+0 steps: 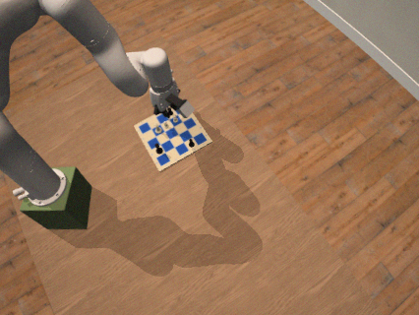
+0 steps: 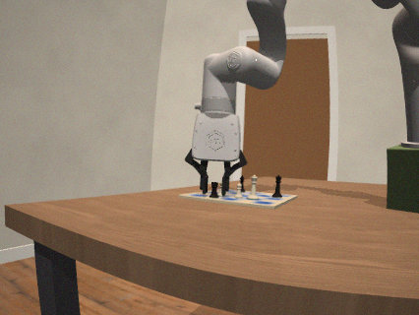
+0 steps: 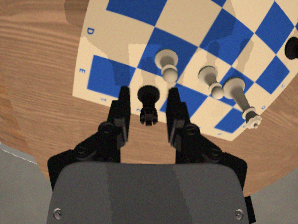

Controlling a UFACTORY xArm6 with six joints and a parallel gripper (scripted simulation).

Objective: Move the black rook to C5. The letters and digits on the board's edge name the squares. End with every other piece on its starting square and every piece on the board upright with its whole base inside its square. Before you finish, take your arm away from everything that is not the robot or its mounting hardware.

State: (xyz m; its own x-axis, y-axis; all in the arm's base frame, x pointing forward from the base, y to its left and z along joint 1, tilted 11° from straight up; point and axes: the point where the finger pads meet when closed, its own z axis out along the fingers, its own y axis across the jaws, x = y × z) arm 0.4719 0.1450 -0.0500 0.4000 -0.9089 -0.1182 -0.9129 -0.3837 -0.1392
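The blue-and-cream chessboard (image 1: 173, 138) lies on the wooden table. The black rook (image 3: 148, 99) stands upright on a cream square at the board's edge, and it also shows in the side view (image 2: 213, 189). My gripper (image 3: 148, 99) is lowered over it with one finger on each side. The fingers are partly open and a small gap shows on both sides of the rook. From above, the gripper (image 1: 164, 112) hides the rook.
Three white pieces (image 3: 166, 63) (image 3: 209, 76) (image 3: 236, 90) stand close beside the rook. Two black pieces (image 1: 157, 148) (image 1: 191, 143) stand on the near rows. The arm's green base block (image 1: 61, 199) is at the left.
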